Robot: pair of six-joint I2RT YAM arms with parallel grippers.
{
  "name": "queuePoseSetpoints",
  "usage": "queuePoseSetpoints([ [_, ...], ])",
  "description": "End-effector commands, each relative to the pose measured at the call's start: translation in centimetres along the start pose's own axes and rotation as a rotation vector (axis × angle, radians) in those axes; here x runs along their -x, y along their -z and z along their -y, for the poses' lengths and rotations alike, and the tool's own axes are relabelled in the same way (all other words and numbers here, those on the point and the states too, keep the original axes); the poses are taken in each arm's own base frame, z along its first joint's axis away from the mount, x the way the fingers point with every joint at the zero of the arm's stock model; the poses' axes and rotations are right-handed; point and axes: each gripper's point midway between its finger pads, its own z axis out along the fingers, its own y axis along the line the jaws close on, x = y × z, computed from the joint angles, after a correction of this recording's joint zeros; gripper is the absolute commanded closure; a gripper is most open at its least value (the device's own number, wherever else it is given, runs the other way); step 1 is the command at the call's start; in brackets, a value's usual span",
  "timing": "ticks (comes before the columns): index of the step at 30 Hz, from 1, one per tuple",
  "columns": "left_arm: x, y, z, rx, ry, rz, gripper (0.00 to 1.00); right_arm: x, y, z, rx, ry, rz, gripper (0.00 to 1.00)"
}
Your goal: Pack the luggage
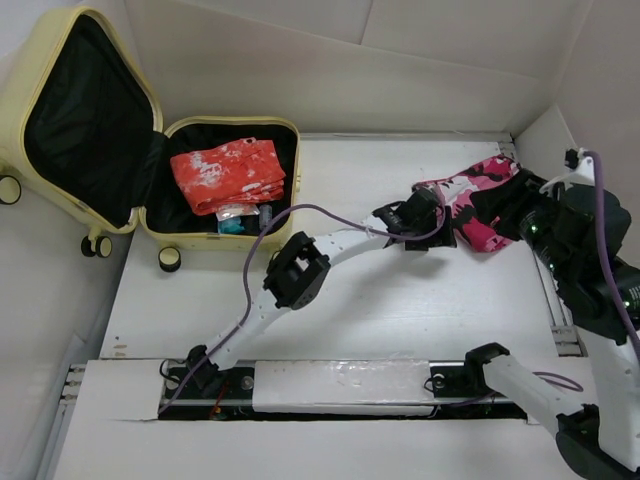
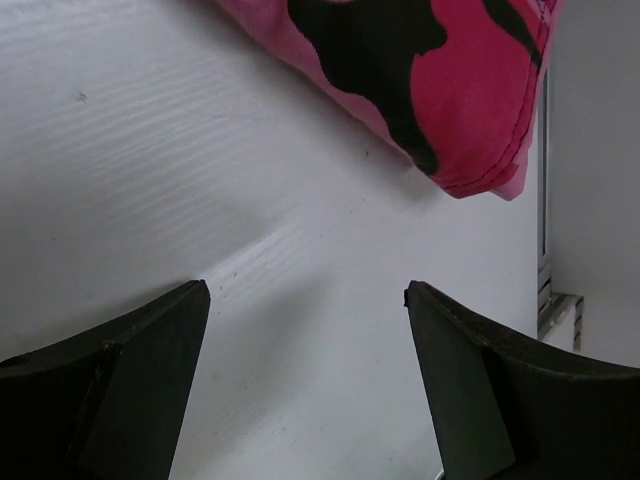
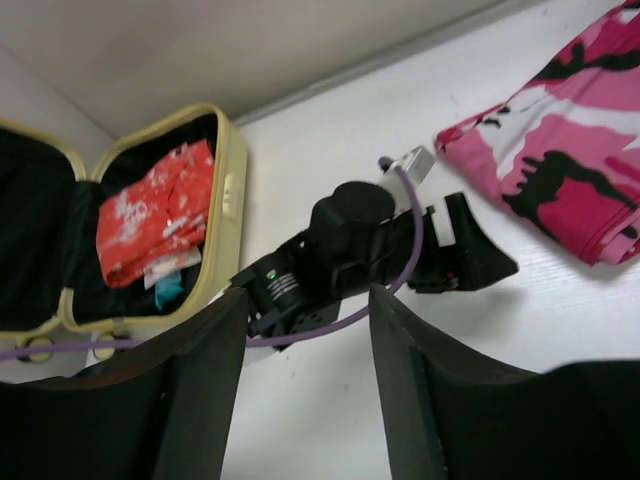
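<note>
The pale yellow luggage (image 1: 150,215) lies open at the far left, its black-lined lid (image 1: 85,110) propped up. A folded red-and-white garment (image 1: 228,175) rests in its base. At the far right a pink camouflage garment (image 1: 470,200) lies on the table. My left gripper (image 1: 432,218) is at that garment's left edge. In the left wrist view it (image 2: 306,288) is open over bare table, with the pink cloth (image 2: 440,80) just ahead. My right gripper (image 1: 525,225) hovers by the garment's right side. In the right wrist view it (image 3: 308,292) is open and holds nothing.
Small items, one of them teal (image 1: 232,225), lie beside the red garment in the luggage. White walls enclose the table at the back and right (image 1: 545,125). A purple cable (image 1: 300,210) trails along the left arm. The arm bases sit on a rail (image 1: 330,385) at the near edge.
</note>
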Motion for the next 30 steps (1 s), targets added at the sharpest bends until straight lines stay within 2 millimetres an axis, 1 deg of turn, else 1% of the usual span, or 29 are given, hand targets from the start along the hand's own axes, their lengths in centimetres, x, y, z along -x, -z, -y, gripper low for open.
queuePoseSetpoints([
  [1,4.5,0.5,3.4,-0.144,0.154,0.110,0.24,-2.8,0.1,-0.2,0.049,0.033,-0.113,0.42],
  [2,4.8,0.1,3.7,-0.169,0.178,0.124,0.24,-3.0,0.1,-0.4,0.059,0.032,-0.120,0.42],
  [3,4.8,-0.5,3.8,-0.181,0.229,0.126,0.26,-3.8,0.2,-0.4,0.074,0.033,-0.146,0.42],
  [4,3.8,-1.7,3.5,-0.183,0.249,0.113,0.27,-3.8,0.5,-0.6,0.089,0.032,-0.145,0.42],
  [5,4.0,-2.2,3.4,-0.185,0.272,0.124,0.27,-4.3,0.4,-0.5,0.090,0.033,-0.160,0.42],
  [6,4.9,-2.3,4.2,-0.208,0.311,0.146,0.29,-4.5,0.6,-0.5,0.100,0.032,-0.167,0.42],
  [7,3.8,-3.5,3.7,-0.194,0.327,0.137,0.29,-4.7,0.6,-0.4,0.095,0.034,-0.174,0.42],
  [8,3.7,-4.0,3.2,-0.180,0.350,0.140,0.29,-4.6,0.9,-0.4,0.101,0.043,-0.166,0.42],
  [9,4.4,-4.0,3.2,-0.181,0.371,0.171,0.29,-5.1,0.8,-0.1,0.090,0.046,-0.184,0.42],
  [11,4.2,-5.0,2.6,-0.183,0.445,0.177,0.30,-5.1,1.2,0.1,0.092,0.058,-0.182,0.42],
  [12,4.3,-5.4,2.0,-0.165,0.473,0.195,0.31,-5.0,1.4,0.2,0.098,0.067,-0.174,0.42],
  [13,4.7,-5.4,2.1,-0.172,0.493,0.210,0.32,-5.3,1.5,0.2,0.102,0.080,-0.186,0.42],
  [14,4.4,-6.3,1.3,-0.163,0.517,0.213,0.32,-5.3,1.5,0.2,0.102,0.080,-0.186,0.42],
  [15,4.5,-6.6,1.1,-0.162,0.564,0.220,0.32,-5.5,1.7,0.2,0.107,0.091,-0.199,0.42],
  [16,5.4,-6.6,1.6,-0.176,0.585,0.247,0.33,-5.3,1.8,0.1,0.113,0.101,-0.191,0.42],
  [18,5.2,-7.5,0.6,-0.157,0.627,0.258,0.33,-5.5,2.3,-0.1,0.133,0.100,-0.202,0.42],
  [20,5.6,-7.8,0.2,-0.150,0.675,0.280,0.35,-5.4,2.6,0.0,0.139,0.111,-0.193,0.42],
  [23,5.7,-7.9,0.0,-0.150,0.702,0.289,0.42,-5.3,2.9,-0.1,0.154,0.129,-0.188,0.42],
  [24,6.1,-8.0,-0.9,-0.141,0.735,0.294,0.49,-5.3,2.9,-0.1,0.154,0.129,-0.188,0.42],
  [25,6.7,-7.7,-1.3,-0.137,0.740,0.301,0.55,-5.3,2.9,-0.1,0.154,0.129,-0.188,0.42],
  [26,6.8,-7.5,-1.0,-0.146,0.750,0.303,0.61,-5.5,2.9,0.1,0.150,0.139,-0.195,0.42],
  [27,7.3,-7.4,-2.0,-0.128,0.758,0.318,0.70,-5.1,3.1,-0.1,0.156,0.138,-0.184,0.42],
  [28,8.6,-6.5,-1.7,-0.141,0.746,0.336,0.80,-4.8,3.3,-0.2,0.161,0.137,-0.176,0.42],
  [29,8.4,-6.5,-2.3,-0.115,0.735,0.341,0.93,-4.8,3.3,-0.2,0.162,0.146,-0.176,0.42],
  [30,9.1,-6.1,-3.2,-0.094,0.728,0.350,1.00,-4.7,3.6,-0.2,0.166,0.145,-0.168,0.42],
])
